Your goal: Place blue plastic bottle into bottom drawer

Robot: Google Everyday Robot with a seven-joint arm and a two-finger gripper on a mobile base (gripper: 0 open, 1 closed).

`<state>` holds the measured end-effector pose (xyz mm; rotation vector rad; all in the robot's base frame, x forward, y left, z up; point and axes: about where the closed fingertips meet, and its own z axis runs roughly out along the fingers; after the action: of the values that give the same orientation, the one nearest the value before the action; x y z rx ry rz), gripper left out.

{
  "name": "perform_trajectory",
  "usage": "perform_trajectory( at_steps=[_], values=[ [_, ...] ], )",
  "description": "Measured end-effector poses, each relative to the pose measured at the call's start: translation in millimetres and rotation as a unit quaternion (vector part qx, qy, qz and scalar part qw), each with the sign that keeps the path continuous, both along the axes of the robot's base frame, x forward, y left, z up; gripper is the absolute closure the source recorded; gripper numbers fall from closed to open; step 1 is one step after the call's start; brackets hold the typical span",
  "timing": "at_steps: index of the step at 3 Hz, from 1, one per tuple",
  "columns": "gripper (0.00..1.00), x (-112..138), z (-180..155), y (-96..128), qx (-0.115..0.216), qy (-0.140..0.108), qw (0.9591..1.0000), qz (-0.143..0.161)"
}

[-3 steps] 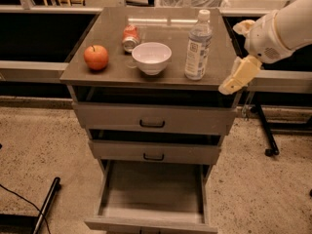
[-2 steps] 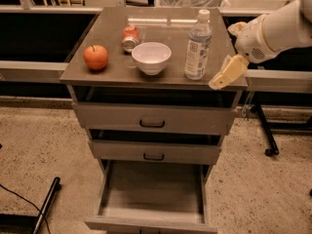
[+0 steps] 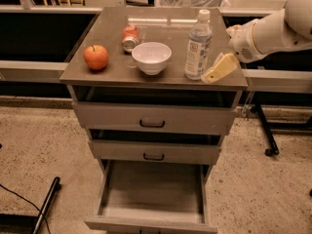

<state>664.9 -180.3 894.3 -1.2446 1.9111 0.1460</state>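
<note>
The blue plastic bottle (image 3: 198, 47) stands upright on the grey cabinet top (image 3: 112, 69), right of the white bowl. It is clear and bluish with a white cap and a pale label. My gripper (image 3: 219, 68) reaches in from the right on a white arm and sits just right of the bottle's lower half, close beside it. The bottom drawer (image 3: 152, 193) is pulled far out below and its flat floor is bare.
A white bowl (image 3: 151, 56), a red soda can (image 3: 130, 37) on its side and a red apple (image 3: 96, 57) stand on the cabinet top. The two upper drawers (image 3: 152, 120) are slightly open. A black bar (image 3: 46, 204) lies on the floor at left; a wheeled leg (image 3: 265, 130) stands at right.
My gripper has moved left and slightly down toward the bottle, from beyond the cabinet's right edge to just beside the bottle. The bottle has not moved.
</note>
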Motion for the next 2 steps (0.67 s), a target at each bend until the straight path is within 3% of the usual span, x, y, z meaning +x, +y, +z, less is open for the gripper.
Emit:
perform_trajectory(
  at_steps=[2],
  values=[
    [0.03, 25.0, 9.7, 17.1, 0.054, -0.02, 0.9981, 0.022]
  ],
)
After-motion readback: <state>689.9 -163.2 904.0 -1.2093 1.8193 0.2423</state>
